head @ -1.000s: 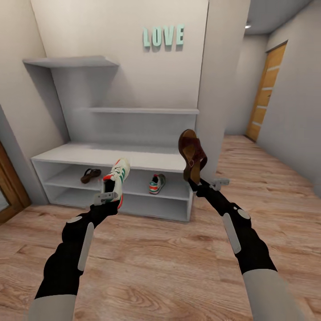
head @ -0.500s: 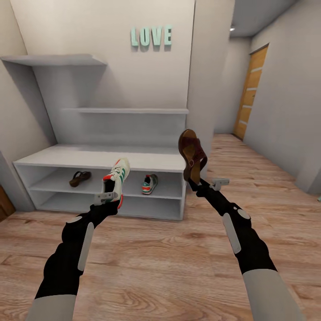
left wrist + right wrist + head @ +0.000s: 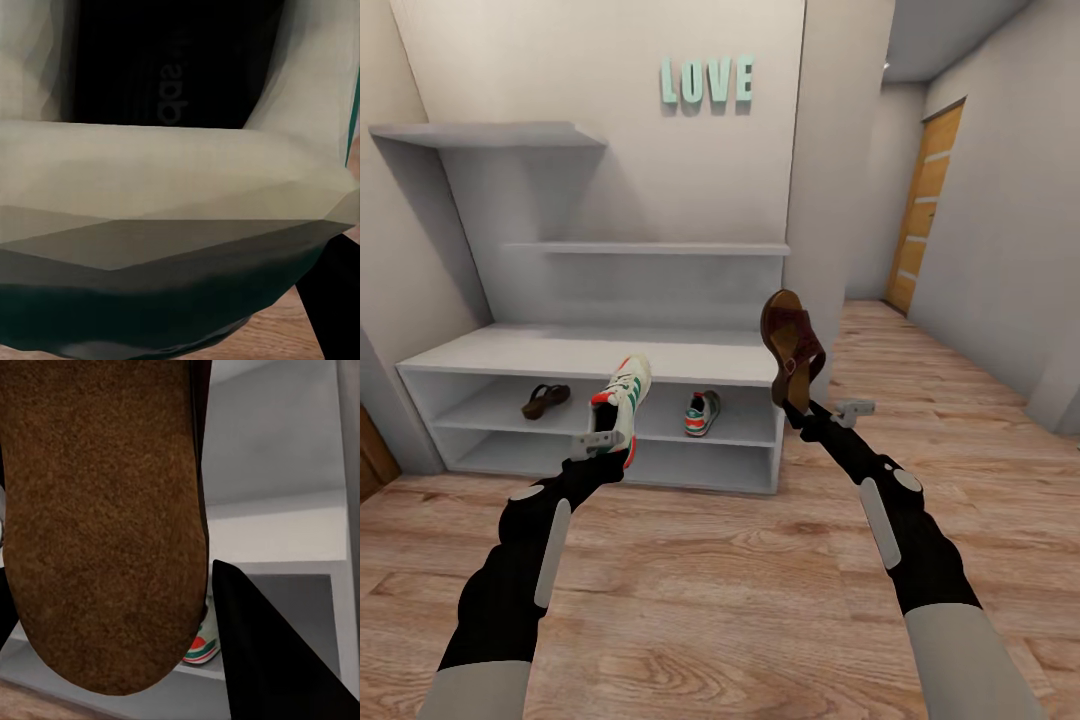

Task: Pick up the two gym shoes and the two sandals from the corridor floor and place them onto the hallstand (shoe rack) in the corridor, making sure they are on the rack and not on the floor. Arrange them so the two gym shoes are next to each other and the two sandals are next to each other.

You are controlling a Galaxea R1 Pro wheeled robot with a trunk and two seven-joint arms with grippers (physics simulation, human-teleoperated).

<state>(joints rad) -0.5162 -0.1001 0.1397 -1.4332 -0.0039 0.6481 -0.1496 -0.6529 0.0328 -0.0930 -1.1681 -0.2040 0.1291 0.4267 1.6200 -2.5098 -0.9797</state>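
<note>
My left gripper (image 3: pixel 603 441) is shut on a white gym shoe (image 3: pixel 624 402) with green stripes and a red-orange heel, held up in front of the hallstand (image 3: pixel 600 352); its black inside and pale heel rim fill the left wrist view. My right gripper (image 3: pixel 797 408) is shut on a dark brown sandal (image 3: pixel 790 342), held upright by its heel end; its sole (image 3: pixel 101 517) looms in the right wrist view. On the hallstand's upper open shelf sit the other sandal (image 3: pixel 545 400) at the left and the other gym shoe (image 3: pixel 701 413) (image 3: pixel 201 645) toward the right, far apart.
The wood-plank corridor floor (image 3: pixel 740 580) stretches between me and the hallstand. A wall column (image 3: pixel 840 200) stands right of the unit, and a wooden door (image 3: pixel 922 210) is down the corridor at the right. Teal LOVE letters (image 3: pixel 707 80) hang above.
The view swung right, then slightly back left, so the hallstand shifted in the picture. Both arms hold the shoe and sandal in the same pose.
</note>
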